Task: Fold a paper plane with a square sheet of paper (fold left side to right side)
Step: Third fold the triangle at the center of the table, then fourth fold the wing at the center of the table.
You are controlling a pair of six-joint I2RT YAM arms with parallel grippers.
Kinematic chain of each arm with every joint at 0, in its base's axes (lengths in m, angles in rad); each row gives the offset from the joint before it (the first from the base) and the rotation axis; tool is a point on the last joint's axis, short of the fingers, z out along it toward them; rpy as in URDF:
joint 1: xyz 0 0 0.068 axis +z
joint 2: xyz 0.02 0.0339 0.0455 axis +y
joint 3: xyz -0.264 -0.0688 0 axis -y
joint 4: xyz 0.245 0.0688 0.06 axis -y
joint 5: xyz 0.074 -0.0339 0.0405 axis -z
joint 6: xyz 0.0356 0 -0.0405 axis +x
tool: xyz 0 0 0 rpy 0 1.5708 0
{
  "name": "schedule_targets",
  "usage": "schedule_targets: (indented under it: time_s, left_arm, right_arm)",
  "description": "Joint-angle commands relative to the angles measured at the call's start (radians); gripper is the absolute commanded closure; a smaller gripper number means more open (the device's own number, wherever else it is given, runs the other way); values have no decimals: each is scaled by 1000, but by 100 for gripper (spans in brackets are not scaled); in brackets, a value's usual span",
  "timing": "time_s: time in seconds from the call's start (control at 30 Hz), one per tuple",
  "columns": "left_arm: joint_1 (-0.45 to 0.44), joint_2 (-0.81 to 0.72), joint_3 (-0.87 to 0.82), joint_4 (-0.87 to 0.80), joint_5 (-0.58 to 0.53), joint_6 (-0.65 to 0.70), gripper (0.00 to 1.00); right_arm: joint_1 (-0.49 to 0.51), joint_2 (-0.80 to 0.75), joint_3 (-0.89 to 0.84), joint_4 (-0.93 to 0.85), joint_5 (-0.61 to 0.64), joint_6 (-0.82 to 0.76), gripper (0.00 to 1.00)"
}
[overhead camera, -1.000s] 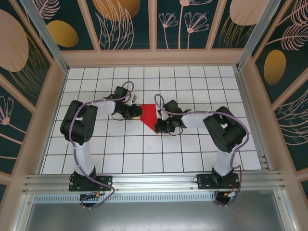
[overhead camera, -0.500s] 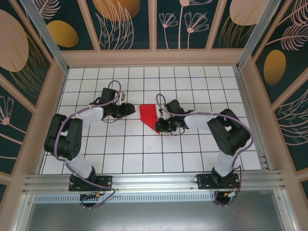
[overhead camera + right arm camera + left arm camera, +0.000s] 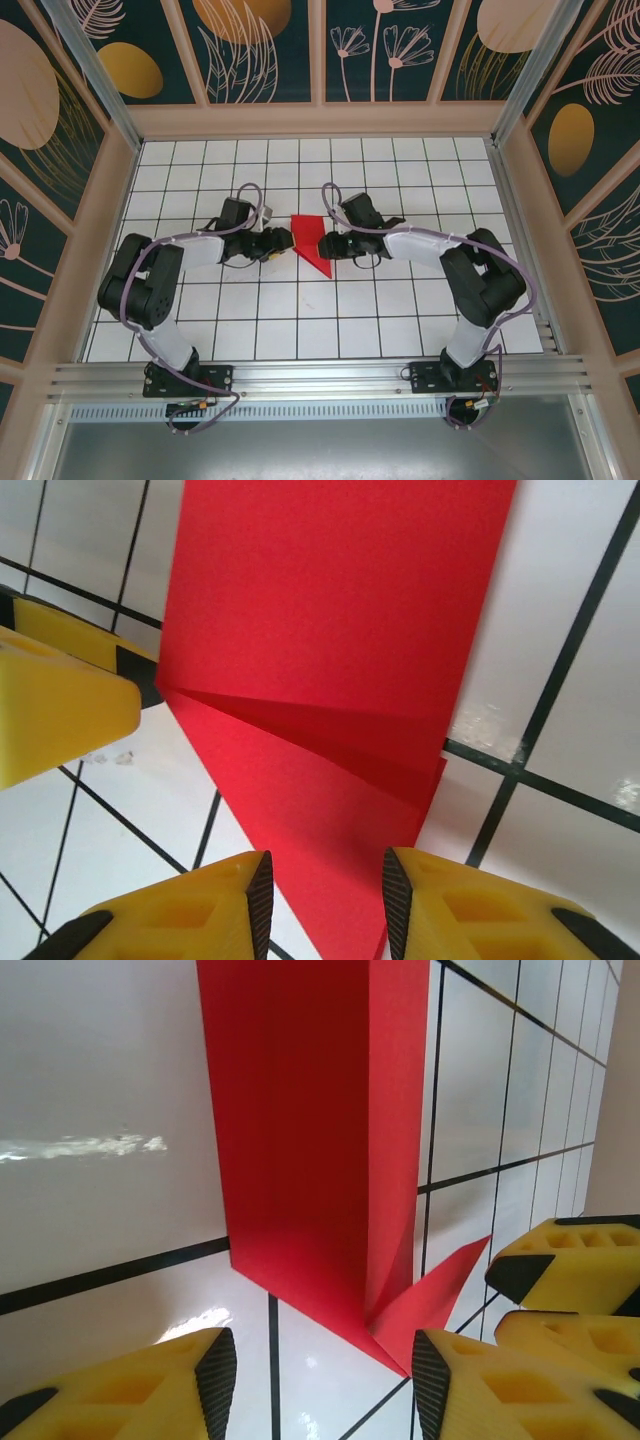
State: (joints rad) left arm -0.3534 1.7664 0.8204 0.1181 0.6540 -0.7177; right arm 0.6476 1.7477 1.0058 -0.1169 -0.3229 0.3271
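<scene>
The square sheet of paper lies on the white grid table as a bright red folded wedge, its point toward the near side. My left gripper is low at its left edge, jaws open. In the left wrist view the paper has a raised flap, and its near corner lies just ahead of my left gripper. My right gripper is at the paper's right edge. In the right wrist view the paper runs flat between the parted fingers of my right gripper, with layered folds showing.
The table is a white tiled surface walled by a wooden frame with patterned panels. The right gripper's yellow fingers show close by in the left wrist view. The left gripper's finger shows in the right wrist view.
My left gripper drew back from the paper, then returned to its left edge, wider open. My right gripper opened and moved farther up the paper's right side. The paper stayed put.
</scene>
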Motion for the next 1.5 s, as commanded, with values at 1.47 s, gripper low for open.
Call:
schedule_targets:
  time_s: [1.47]
  left_arm:
    - [-36,105,194,22,41,-97,56]
  right_arm:
    - [252,118,71,-20,497,-207,53]
